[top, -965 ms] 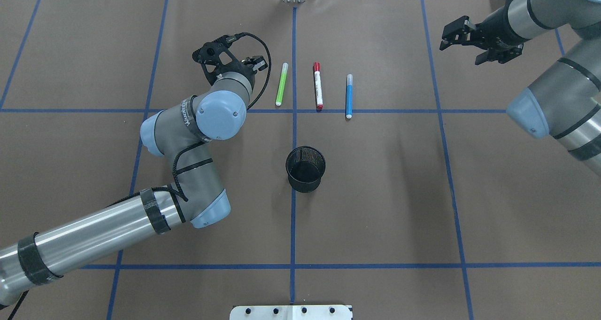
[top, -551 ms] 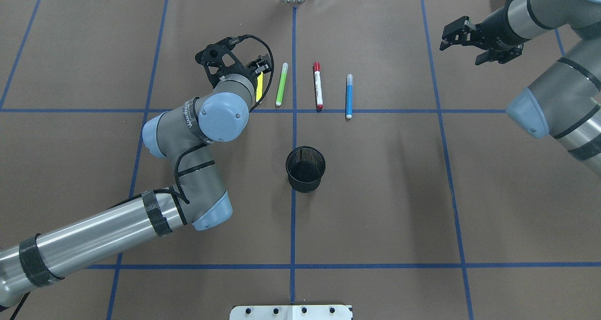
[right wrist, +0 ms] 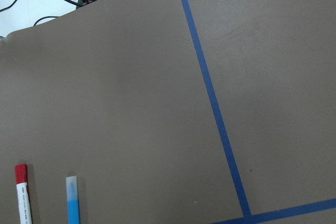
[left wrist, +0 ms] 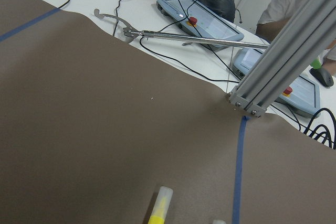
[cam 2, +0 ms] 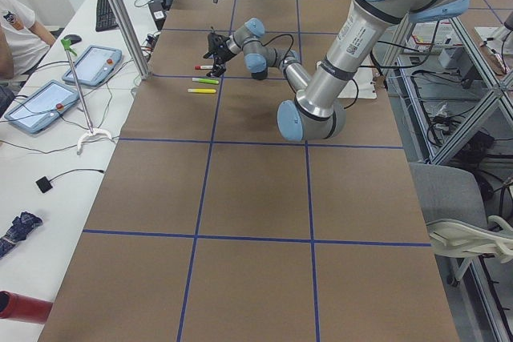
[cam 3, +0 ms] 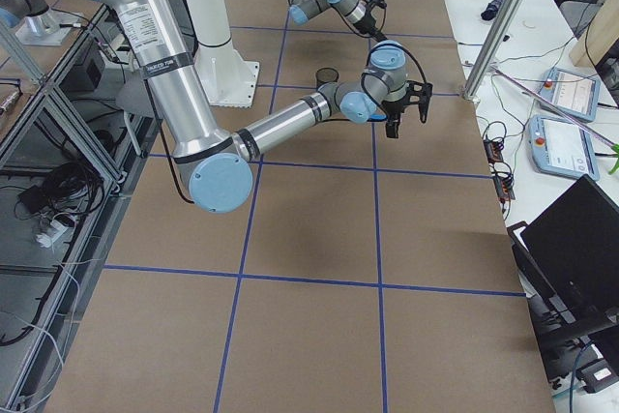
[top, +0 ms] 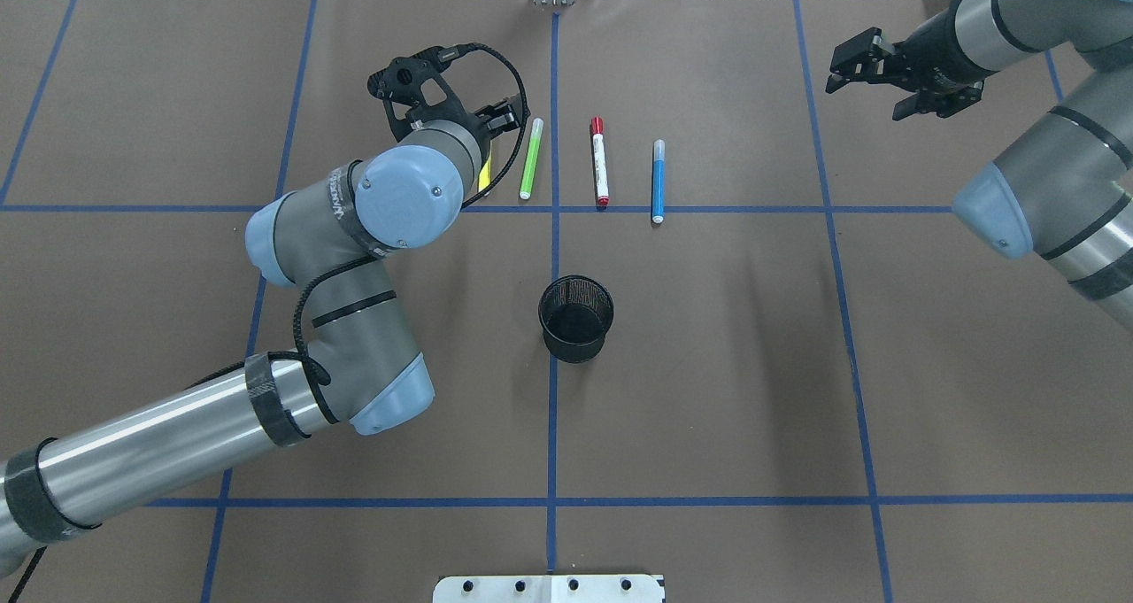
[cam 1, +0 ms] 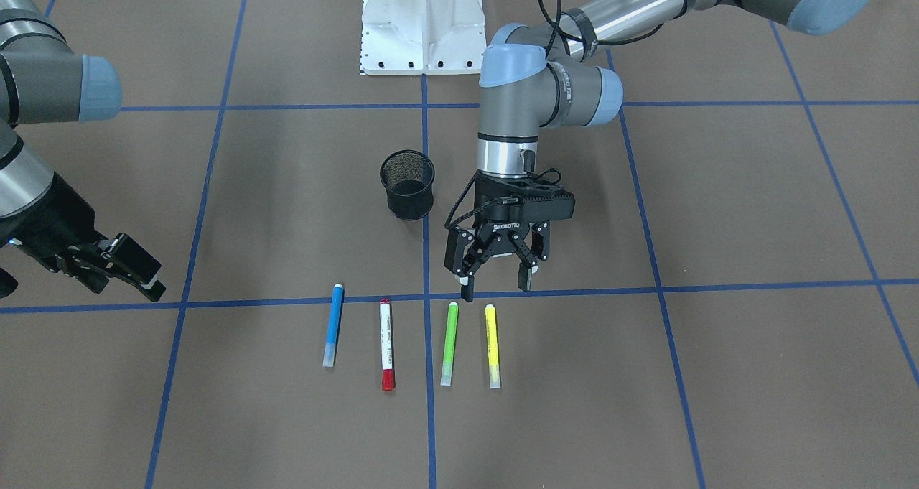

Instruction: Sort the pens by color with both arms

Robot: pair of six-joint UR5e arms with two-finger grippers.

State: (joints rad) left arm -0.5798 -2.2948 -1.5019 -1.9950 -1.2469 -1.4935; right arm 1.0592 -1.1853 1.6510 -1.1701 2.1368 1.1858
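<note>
Left fingers [cam 1: 464,273], spread and empty, have risen off the yellow pen [cam 1: 492,345]; right fingers [top: 851,57] hang splayed, empty.

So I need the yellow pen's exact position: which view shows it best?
Exterior front-facing: the yellow pen lies whole and unobstructed beside the lime-green pen. Overhead, the left arm hides all but a sliver. The left wrist view catches only its pale-tipped end; exterior left shows it tiny. The other views miss it.
</note>
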